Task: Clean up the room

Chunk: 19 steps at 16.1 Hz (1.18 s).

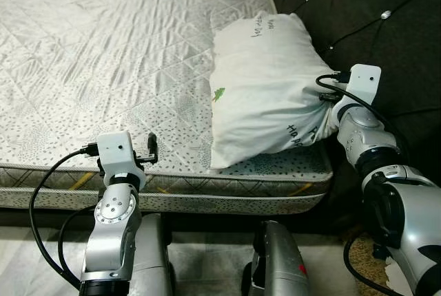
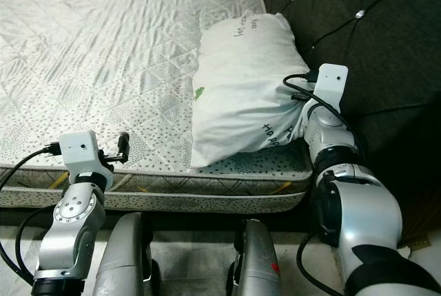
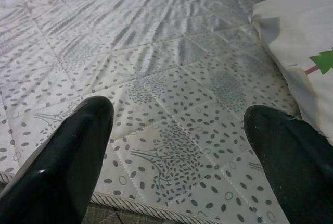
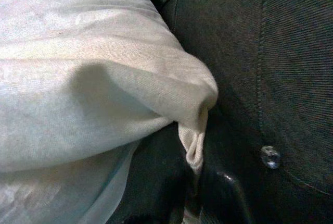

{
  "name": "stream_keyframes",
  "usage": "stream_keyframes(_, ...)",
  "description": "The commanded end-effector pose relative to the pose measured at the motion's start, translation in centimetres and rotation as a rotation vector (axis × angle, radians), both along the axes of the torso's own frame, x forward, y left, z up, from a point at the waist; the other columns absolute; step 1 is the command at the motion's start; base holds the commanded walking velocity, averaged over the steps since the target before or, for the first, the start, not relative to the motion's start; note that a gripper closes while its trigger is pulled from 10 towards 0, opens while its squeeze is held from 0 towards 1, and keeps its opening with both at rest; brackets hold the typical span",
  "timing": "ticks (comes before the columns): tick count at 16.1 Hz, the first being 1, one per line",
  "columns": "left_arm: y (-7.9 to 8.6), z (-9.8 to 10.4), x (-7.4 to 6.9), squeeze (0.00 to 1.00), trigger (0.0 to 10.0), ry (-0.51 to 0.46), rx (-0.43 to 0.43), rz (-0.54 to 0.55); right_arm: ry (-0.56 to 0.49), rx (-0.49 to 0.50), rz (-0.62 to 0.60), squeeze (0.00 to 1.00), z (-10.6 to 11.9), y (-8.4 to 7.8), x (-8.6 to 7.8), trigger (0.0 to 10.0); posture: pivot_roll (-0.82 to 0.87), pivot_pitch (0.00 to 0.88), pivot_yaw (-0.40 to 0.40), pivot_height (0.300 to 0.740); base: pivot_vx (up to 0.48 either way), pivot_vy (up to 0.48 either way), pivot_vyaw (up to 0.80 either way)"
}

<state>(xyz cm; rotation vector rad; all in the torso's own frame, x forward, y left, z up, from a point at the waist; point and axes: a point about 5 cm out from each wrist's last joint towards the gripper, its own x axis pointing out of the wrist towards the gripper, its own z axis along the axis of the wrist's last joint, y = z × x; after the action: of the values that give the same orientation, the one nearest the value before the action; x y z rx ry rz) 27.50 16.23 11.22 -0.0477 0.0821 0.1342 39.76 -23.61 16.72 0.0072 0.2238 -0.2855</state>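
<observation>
**A:** Where's your pillow right now?

**B:** You'll find the white pillow (image 1: 265,89) on the bed (image 1: 103,55), out at about two o'clock from the middle of the head view, pushed up against the dark tufted headboard (image 1: 386,34). It lies at the mattress corner, its near end just reaching the front edge. There's a little green tree print on its side and some handwriting-style lettering near both ends.

**A:** And your right gripper?

**B:** Your right gripper (image 4: 195,166) is at the pillow's lower right corner, around three o'clock, squeezed in between pillow and headboard. In the right wrist view you can see a bunched fold of the pillowcase pinched between the black fingers (image 4: 229,193), so they're closed down tight on the fabric. A shiny button of the headboard sits just beside them.

**A:** The left one?

**B:** Your left gripper (image 3: 177,151) is down at eight o'clock, over the front edge of the mattress. Its fingers (image 3: 67,151) are spread wide with nothing between them, just the quilted, leaf-patterned mattress cover showing in the gap. The pillow is off to one side of it, near but apart.
</observation>
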Motion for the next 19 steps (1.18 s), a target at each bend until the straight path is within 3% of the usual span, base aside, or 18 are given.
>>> stream_keyframes(1,-0.2,-0.1,0.1,0.00,10.0,-0.001,0.004,-0.002,-0.126,-0.004,-0.031,0.00,3.2,-0.6,0.7,0.0,0.15,0.032,-0.072,0.577,0.000,0.000,0.00)
stream_keyframes(2,-0.2,-0.1,0.1,0.00,10.0,-0.003,0.004,-0.002,-0.126,-0.005,-0.031,0.00,3.2,-0.7,0.7,0.0,0.15,0.032,-0.072,0.577,0.000,0.000,0.00)
stream_keyframes(3,-0.2,-0.1,0.8,0.00,10.0,-0.011,0.010,-0.013,-0.154,-0.063,-0.193,0.00,3.7,-6.7,-1.4,0.0,0.13,0.000,-0.053,0.577,0.000,0.000,0.00)
stream_keyframes(4,-0.3,-0.1,0.9,0.00,10.0,-0.012,0.010,-0.016,-0.138,-0.076,-0.211,0.00,2.9,-7.5,-2.0,0.0,0.13,0.000,-0.050,0.577,0.000,0.000,0.00)
stream_keyframes(7,-0.4,-0.1,0.8,0.00,10.0,-0.013,0.012,-0.025,-0.099,-0.085,-0.216,0.00,-0.7,-7.0,-3.2,0.0,0.12,0.000,-0.044,0.577,0.000,0.000,0.00)
stream_keyframes(11,-0.5,-0.2,1.0,0.00,10.0,-0.013,0.022,-0.047,-0.096,-0.088,-0.171,0.00,-4.3,-5.0,-4.8,0.0,0.11,0.000,-0.026,0.577,0.000,0.000,0.00)
stream_keyframes(13,-0.6,-0.2,1.1,0.00,10.0,-0.014,0.023,-0.051,-0.091,-0.079,-0.134,0.00,-5.3,-3.7,-5.4,0.0,0.11,0.000,-0.023,0.577,0.000,0.000,0.00)
stream_keyframes(19,-0.6,-0.2,1.1,0.00,10.0,-0.014,0.023,-0.051,-0.091,-0.079,-0.134,0.00,-5.3,-3.7,-5.4,0.0,0.11,0.000,-0.023,0.577,0.000,0.000,0.00)
